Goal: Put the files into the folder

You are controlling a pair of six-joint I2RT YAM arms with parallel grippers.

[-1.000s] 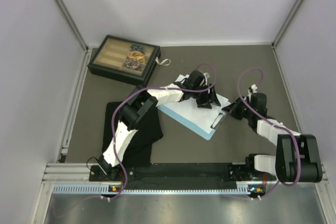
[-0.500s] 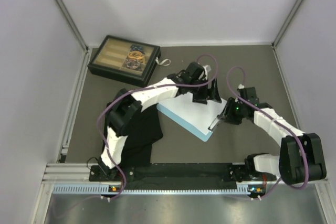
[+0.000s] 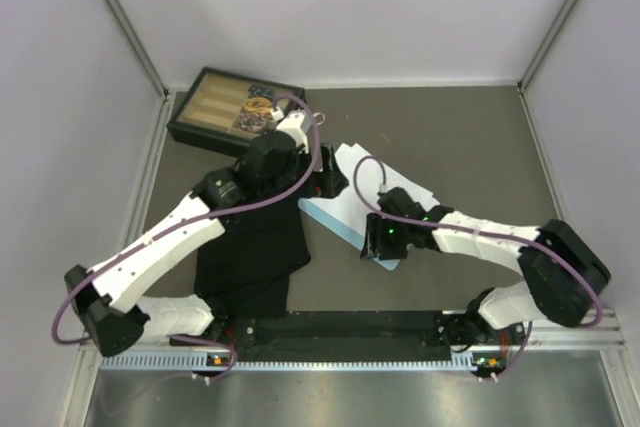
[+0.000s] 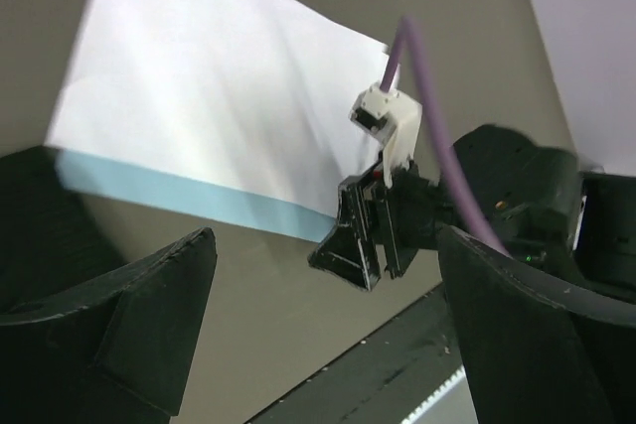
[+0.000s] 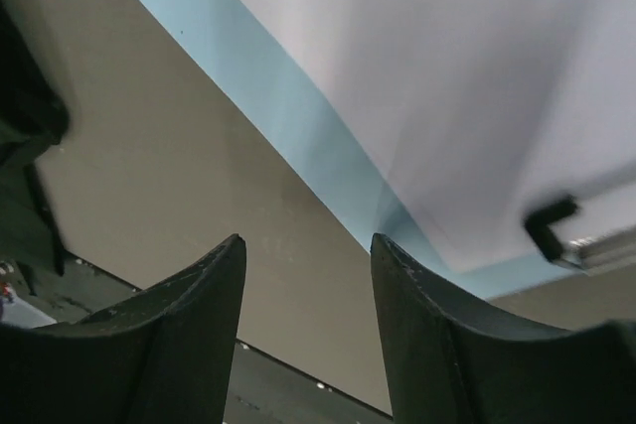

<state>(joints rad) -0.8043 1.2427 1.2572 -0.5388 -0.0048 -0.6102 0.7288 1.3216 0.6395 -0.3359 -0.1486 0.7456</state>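
The files [image 4: 219,96] are thin, limp white sheets lying on the stiff blue folder [image 5: 288,96] mid-surface [image 3: 450,137], right of the black cloth [image 3: 250,247]. They look light and likely to slide or crease. I'd pinch an overhanging edge or press near the clip [image 5: 552,225]. The left tool [image 4: 323,245] is spread wide and the right tool [image 5: 308,242] partly parted, both empty.

White files [image 4: 219,116] seemingly atop blue folder [image 4: 199,201]

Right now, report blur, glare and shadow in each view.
Top external: sharp, evenly lit, mild sheen on the bottom metal strip. Left wrist: the jaws dark and blurred, the files bright, nearly washed out. Right wrist: soft grey shadows across the files, the clip out of focus.
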